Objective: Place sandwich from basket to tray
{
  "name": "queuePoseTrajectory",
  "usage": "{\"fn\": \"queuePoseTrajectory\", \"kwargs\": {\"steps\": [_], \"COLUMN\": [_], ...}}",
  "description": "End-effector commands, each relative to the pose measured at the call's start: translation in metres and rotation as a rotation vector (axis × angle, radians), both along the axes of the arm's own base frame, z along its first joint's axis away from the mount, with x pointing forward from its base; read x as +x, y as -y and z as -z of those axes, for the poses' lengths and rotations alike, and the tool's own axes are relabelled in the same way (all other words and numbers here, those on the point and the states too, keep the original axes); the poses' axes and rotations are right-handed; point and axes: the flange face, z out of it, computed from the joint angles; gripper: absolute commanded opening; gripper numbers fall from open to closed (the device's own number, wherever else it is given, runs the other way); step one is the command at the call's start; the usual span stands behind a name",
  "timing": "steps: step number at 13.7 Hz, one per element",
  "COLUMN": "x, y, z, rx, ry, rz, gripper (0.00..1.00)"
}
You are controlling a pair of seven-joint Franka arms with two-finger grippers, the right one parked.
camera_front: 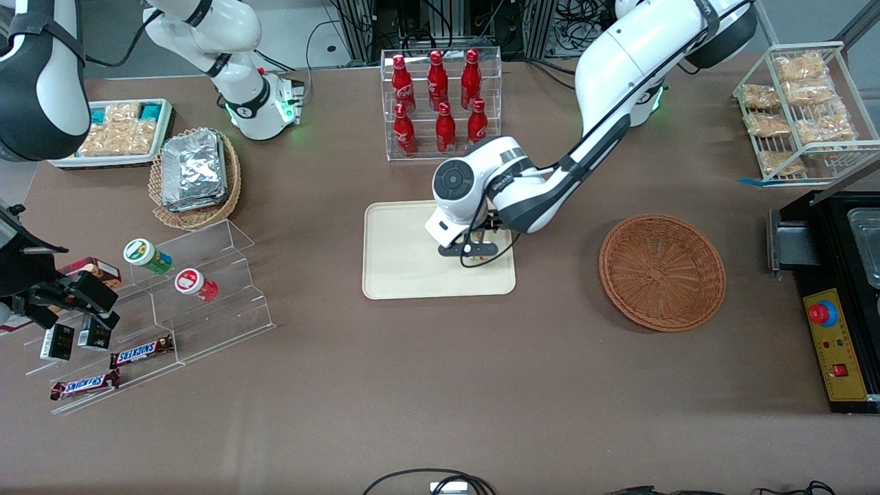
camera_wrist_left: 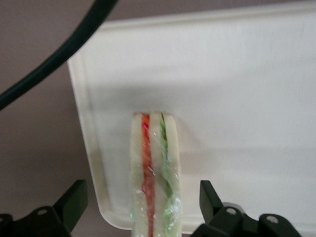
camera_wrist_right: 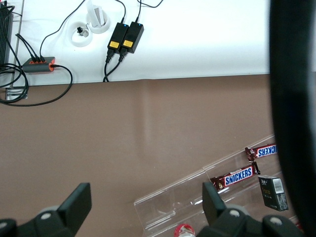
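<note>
The sandwich (camera_wrist_left: 154,173), a clear-wrapped white-bread wedge with red and green layers, stands on edge on the cream tray (camera_wrist_left: 237,98) near one rounded corner. My left gripper (camera_wrist_left: 142,193) straddles it, open, with a gap between each black finger (camera_wrist_left: 74,200) and the wrap. In the front view the gripper (camera_front: 474,251) hangs low over the tray (camera_front: 399,247), at the end nearer the basket, and the wrist hides most of the sandwich. The reddish-brown wicker basket (camera_front: 662,271) sits empty beside the tray, toward the working arm's end of the table.
A clear rack of red bottles (camera_front: 440,103) stands just past the tray, farther from the front camera. A tan wicker basket with foil packs (camera_front: 196,175) and a stepped acrylic shelf (camera_front: 172,302) lie toward the parked arm's end. A wire snack rack (camera_front: 804,110) and black control box (camera_front: 839,344) are near the basket.
</note>
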Motion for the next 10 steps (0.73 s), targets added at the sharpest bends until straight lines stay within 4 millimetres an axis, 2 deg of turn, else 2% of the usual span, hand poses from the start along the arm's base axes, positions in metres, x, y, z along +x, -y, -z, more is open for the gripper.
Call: {"fn": "queuePoseTrajectory", "kwargs": {"steps": [1, 2, 5, 8, 10], "x": [0.052, 0.065, 0.104, 0.129, 0.136], "y": [-0.033, -0.045, -0.103, -0.155, -0.184], "z": [-0.037, -0.051, -0.094, -0.13, -0.147], "rx": [0.012, 0.01, 0.018, 0.033, 0.057], "ry": [0.033, 0.057, 0.125, 0.165, 0.17], "rz": [-0.127, -0.173, -0.298, -0.381, -0.409], "gripper": [1.0, 1.0, 1.0, 1.0, 1.0]}}
